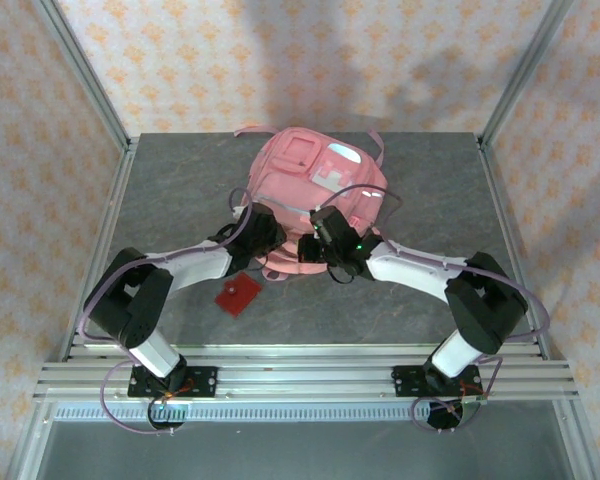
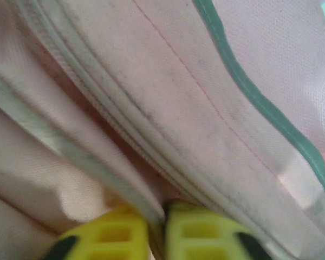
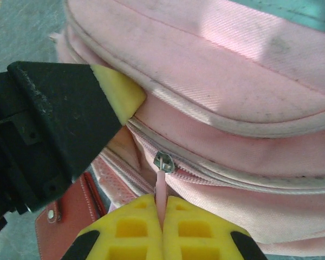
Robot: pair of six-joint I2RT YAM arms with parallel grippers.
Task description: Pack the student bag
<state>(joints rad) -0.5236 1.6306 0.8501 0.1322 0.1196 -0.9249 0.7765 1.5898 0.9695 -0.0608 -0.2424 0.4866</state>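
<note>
Robot lab test cell. Grey counter (image 1: 170,190) boxed by aluminium extrusion frame (image 1: 88,75); floral-print backdrop panels (image 1: 280,50) as walls; left arm (image 1: 145,300), right arm (image 1: 480,310) bolted to slotted rail (image 1: 300,378) at near edge.

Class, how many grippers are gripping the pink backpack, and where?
2. The left gripper pinches fabric of the student bag at its near edge; the right gripper, close beside it, clamps the pink zip pull.
</note>
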